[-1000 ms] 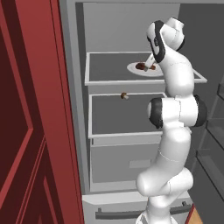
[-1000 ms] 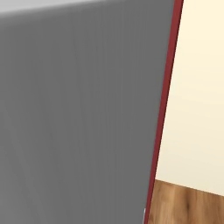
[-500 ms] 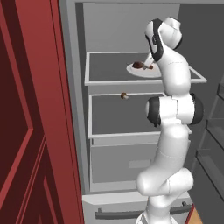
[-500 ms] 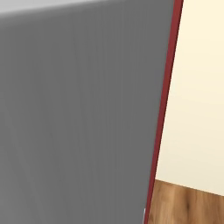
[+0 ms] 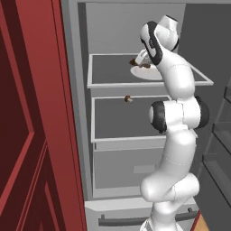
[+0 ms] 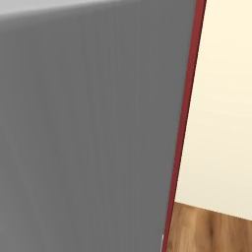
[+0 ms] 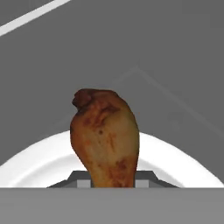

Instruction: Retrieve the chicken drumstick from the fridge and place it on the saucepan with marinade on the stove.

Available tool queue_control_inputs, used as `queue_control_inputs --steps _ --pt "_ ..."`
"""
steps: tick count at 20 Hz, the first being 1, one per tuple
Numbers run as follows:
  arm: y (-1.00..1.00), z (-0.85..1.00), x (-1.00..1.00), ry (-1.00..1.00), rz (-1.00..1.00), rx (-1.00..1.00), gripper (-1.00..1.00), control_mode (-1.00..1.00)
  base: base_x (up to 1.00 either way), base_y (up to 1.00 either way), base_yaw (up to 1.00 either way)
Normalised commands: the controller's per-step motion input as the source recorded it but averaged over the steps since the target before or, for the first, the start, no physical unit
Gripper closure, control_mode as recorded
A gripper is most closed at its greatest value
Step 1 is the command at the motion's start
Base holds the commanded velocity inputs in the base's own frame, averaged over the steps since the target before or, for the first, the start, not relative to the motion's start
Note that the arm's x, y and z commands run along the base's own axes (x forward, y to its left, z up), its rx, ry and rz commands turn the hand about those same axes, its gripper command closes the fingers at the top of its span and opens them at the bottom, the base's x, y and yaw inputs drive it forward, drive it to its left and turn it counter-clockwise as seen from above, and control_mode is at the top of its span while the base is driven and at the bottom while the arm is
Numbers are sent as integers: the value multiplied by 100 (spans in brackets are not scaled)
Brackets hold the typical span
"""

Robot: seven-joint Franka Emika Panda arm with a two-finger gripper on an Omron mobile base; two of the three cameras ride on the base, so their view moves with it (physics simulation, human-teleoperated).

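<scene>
Tool (image 7: 113, 181) clamped on the drumstick (image 7: 105, 138), just above a white plate (image 7: 26, 168). Plate sits on the fridge's (image 5: 135, 27) upper shelf (image 5: 108, 72). Small dark item (image 5: 128, 98) lies on the shelf below.

Dark red cabinets (image 5: 31, 135), wooden floor (image 6: 211, 231)

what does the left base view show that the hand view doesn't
Left base view alone: the white arm reaching into the tall grey fridge, a tiny round dark brown item on the lower shelf, and the dark red cabinet. Hand view alone: the dark fingers closed on the brown chicken drumstick. Both: the drumstick over the round white plate on a grey shelf.
</scene>
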Motion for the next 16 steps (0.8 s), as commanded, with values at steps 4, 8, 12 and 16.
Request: queue_control_inputs --steps 4,8,12,16 --pt "23 6 0 -1 -52 0 100 -100 0 0 0" --pt "0 13 -8 0 -62 0 100 -100 0 0 0" --pt "0 8 -44 -4 -66 0 100 -100 0 0 0" --pt "0 0 -68 -17 -62 0 100 -100 0 0 0"
